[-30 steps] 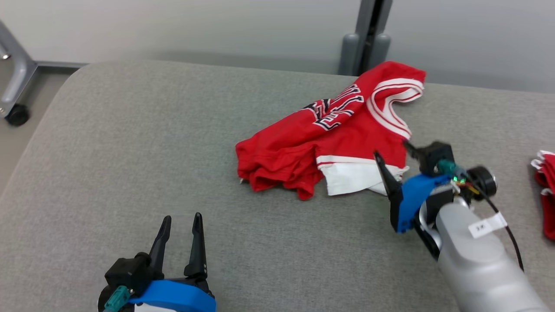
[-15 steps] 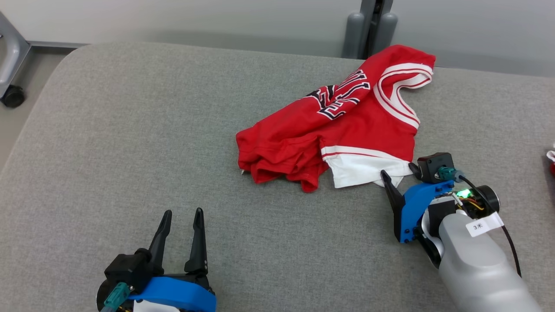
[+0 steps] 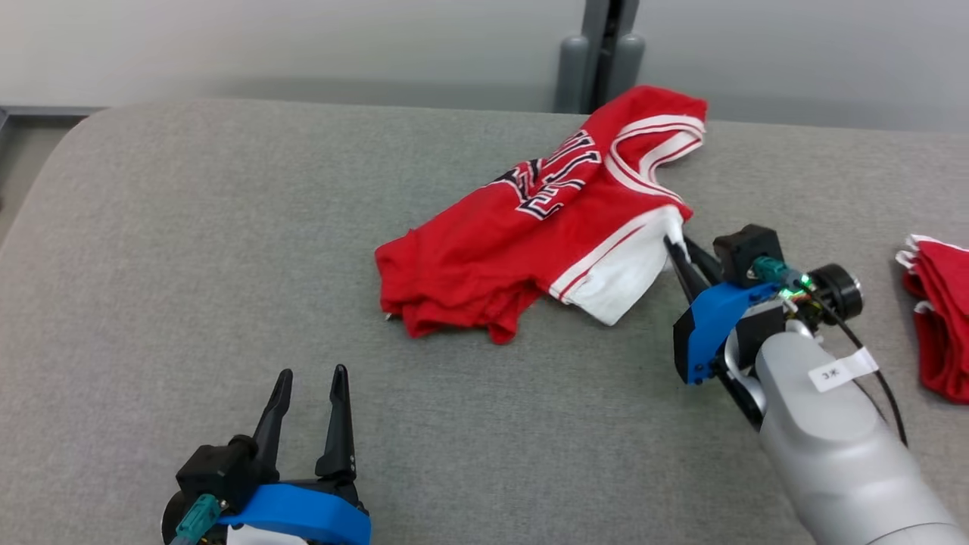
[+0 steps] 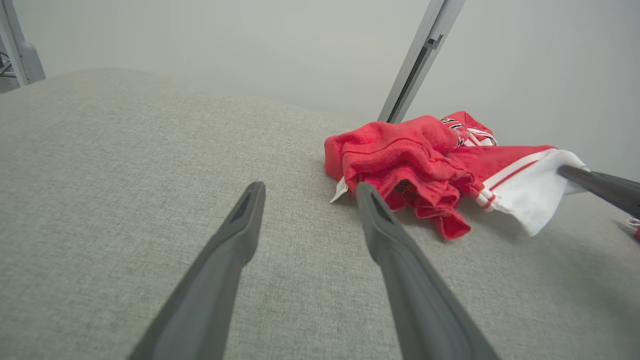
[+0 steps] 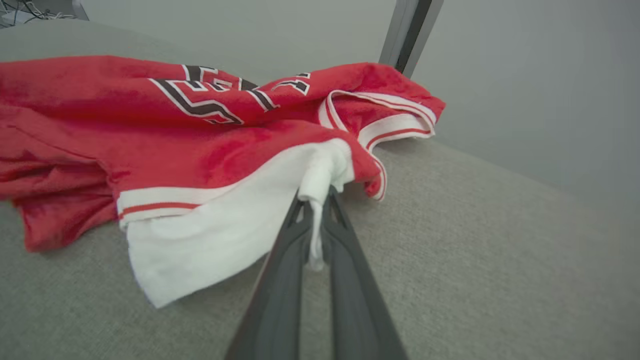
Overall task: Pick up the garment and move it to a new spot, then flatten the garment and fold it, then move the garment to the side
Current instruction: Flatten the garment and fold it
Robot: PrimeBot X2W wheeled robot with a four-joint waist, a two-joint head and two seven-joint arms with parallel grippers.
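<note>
Over on the right half of the grey cushion (image 3: 189,250), the right gripper (image 3: 674,244) has its two dark fingers pinched tight together on a bunched-up bit of white fabric. From the right wrist view you can see a little twist of cloth squeezed between the tips, with a thin strip hanging down between the fingers. That bit is the corner of a white panel (image 3: 617,276) on the garment (image 3: 484,242), a red jersey-style top. The pinched corner is pulled up a touch, and the rest of the panel sags back down to the cushion.

The garment itself is crumpled and lies roughly mid-cushion, toward the far edge. It has black-and-white lettering (image 3: 549,182) across the red, and a neck opening (image 3: 651,147) trimmed in white and red stripes at the far end. The near-left end is a rumpled heap of red folds.

Behind the right gripper is the blue wrist housing, then a pale silver forearm (image 3: 833,454) with a small white label on it.

The left gripper (image 3: 312,372) sits down at the near-left, fingers spread with nothing between them, well apart from the garment. It's held just off the cushion.

At the far right edge there's a second red garment (image 3: 939,333), apart from the arm. A grey post (image 3: 602,60) stands against the pale wall just past the neck end.
</note>
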